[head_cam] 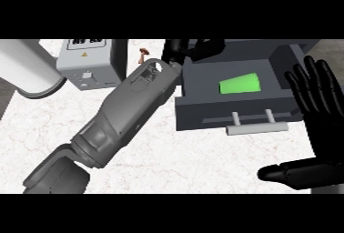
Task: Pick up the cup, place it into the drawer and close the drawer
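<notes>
Half of the left hand (191,49) shows over the drawer (228,109), fingers curled; cup (240,84) inside.

My left hand (191,49) is partly cut off by the top edge of the picture, so I cannot tell its finger pose. The white cylinder (27,68) runs off the left edge. A small brown object (143,55) (beside the grey box (87,59)) is too small to identify.
</notes>
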